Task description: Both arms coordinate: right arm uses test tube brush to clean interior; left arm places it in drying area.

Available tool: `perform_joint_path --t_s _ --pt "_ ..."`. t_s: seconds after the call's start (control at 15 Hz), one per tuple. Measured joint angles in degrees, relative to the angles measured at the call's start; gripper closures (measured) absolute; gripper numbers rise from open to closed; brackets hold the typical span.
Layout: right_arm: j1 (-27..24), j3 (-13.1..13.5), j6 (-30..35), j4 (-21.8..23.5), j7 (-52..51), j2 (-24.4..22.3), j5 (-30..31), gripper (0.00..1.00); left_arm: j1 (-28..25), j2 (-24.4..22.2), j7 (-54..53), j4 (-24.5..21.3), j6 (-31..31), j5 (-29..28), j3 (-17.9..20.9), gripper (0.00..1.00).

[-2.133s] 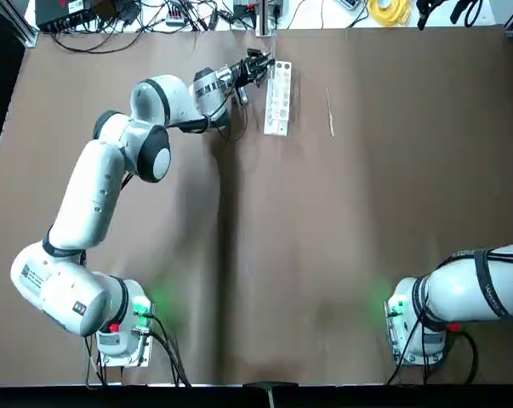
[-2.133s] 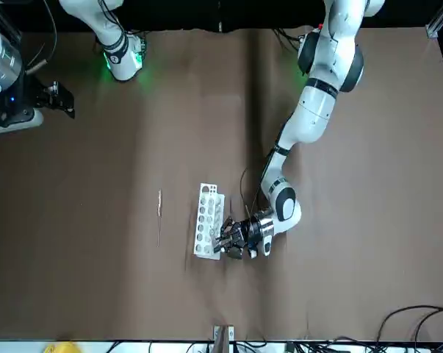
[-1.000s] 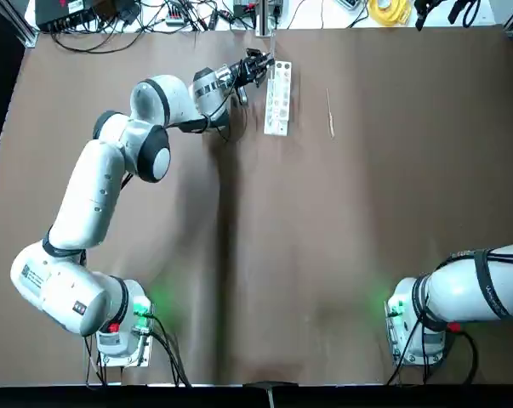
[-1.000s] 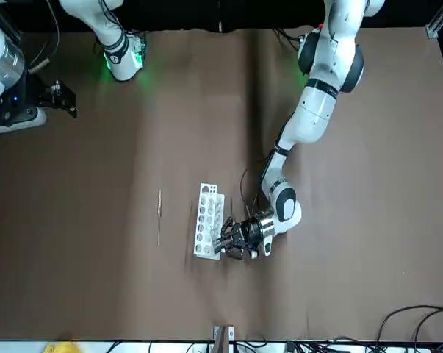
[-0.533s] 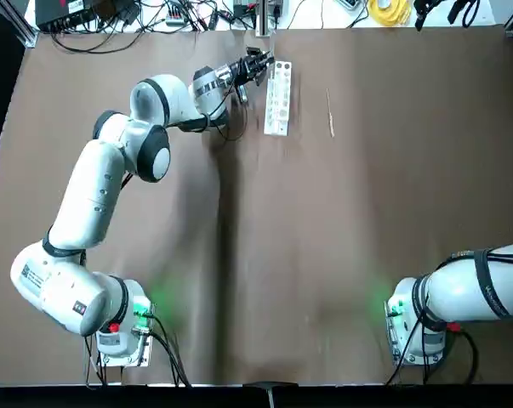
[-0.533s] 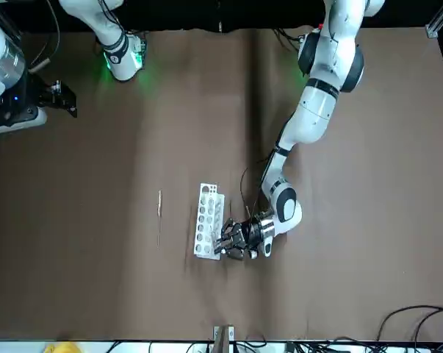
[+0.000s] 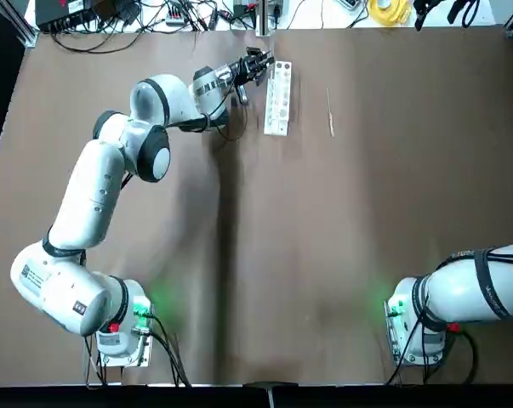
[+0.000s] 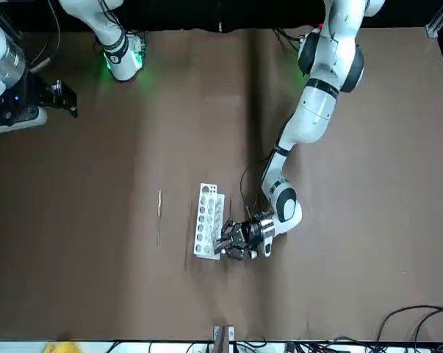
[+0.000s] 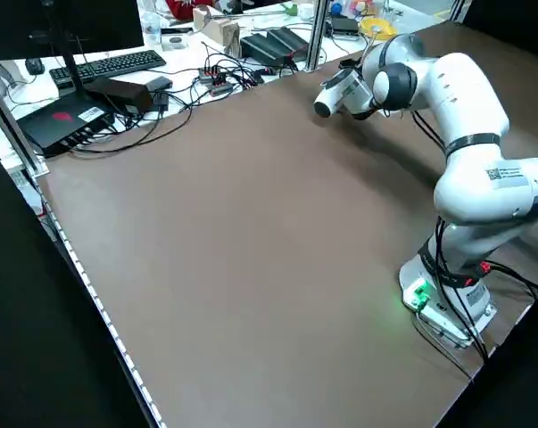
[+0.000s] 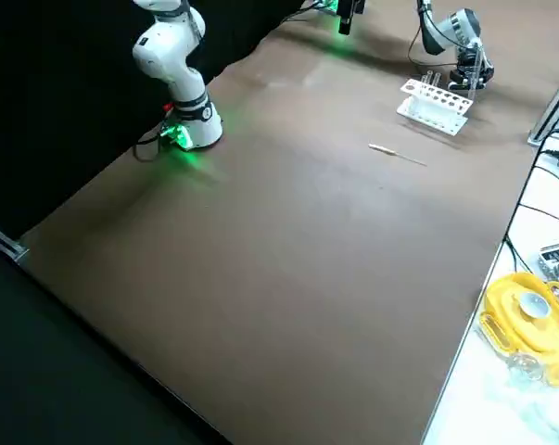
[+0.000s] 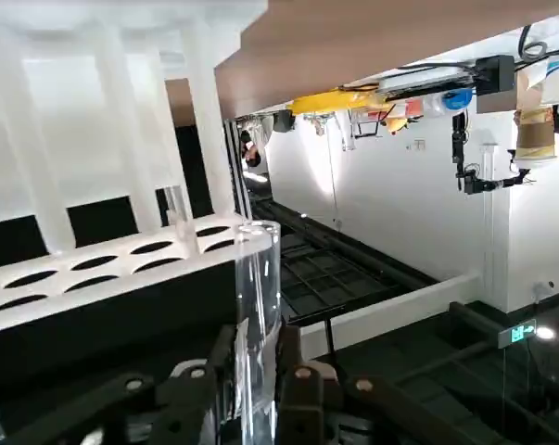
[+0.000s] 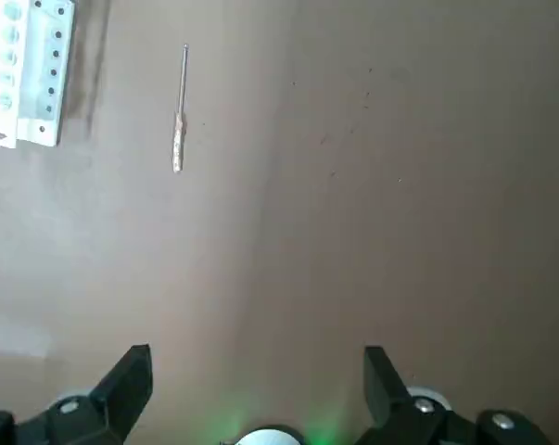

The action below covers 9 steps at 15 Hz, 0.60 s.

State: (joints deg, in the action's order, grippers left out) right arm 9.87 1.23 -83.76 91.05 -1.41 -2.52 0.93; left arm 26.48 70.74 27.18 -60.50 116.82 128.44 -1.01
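- my left gripper (image 11: 259, 385)'s clamped on a glass tube (image 11: 259, 315), right beside the white rack (image 11: 121, 260)
- my right gripper (image 12: 259, 394)'s parked, fingers apart
- brush (image 12: 180, 120)'s lying on the table (image 12: 307, 232)

left gripper (image 11: 260, 371) nearly closed, right gripper (image 12: 259, 371) spread wide above the table.

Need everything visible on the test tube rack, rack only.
The rack is a small white oblong, plastic-looking, with a top plate pierced by rows of round holes above a wider lower part. It stands upright on the brown tabletop, near the table's far edge, between the left gripper and the thin brush. Clear tubes poke up from some of its holes. The left jaws hold another clear tube beside it; whether they touch the rack, I cannot tell.
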Motion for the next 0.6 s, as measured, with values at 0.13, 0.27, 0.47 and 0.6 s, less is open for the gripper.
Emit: perform_joint_path --t_s 0.13,0.27,0.47,0.6 --pt "0.00 0.00 0.00 -0.01 0.00 0.00 0.00 0.00 0.00 0.00 0.52 0.00 0.00 -0.19 0.01 0.77" --pt "0.00 0.00 0.00 -0.03 0.00 0.00 0.00 0.00 0.00 0.00 1.07 0.00 0.00 -0.93 0.03 0.77" --pt "0.00 0.00 0.00 -0.03 0.00 0.00 0.00 0.00 0.00 0.00 1.74 0.00 0.00 -1.39 0.07 0.77" --pt "0.00 0.00 0.00 -0.03 0.00 0.00 0.00 0.00 0.00 0.00 1.96 0.00 0.00 -1.73 0.08 0.76"
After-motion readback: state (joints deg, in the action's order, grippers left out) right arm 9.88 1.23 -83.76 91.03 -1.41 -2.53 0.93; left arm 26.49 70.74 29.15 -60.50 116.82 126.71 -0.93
